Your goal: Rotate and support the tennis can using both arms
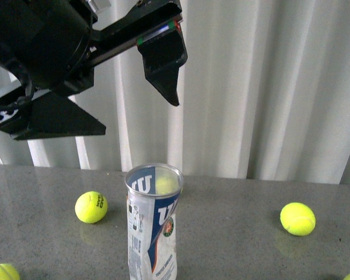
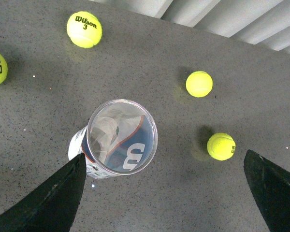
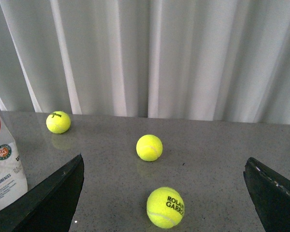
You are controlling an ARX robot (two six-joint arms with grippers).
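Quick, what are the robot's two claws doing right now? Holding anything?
Left gripper: open, holding nothing, hanging above the upright tennis can.
Right gripper: open, holding nothing, with the can off to one side.

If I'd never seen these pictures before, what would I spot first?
Probably the big black left tool, hanging wide open high above the table. Right under it stands the clear plastic tennis can with its blue, white and orange label, upright with its top open. Bright yellow-green tennis balls lie scattered on the grey speckled table around it.
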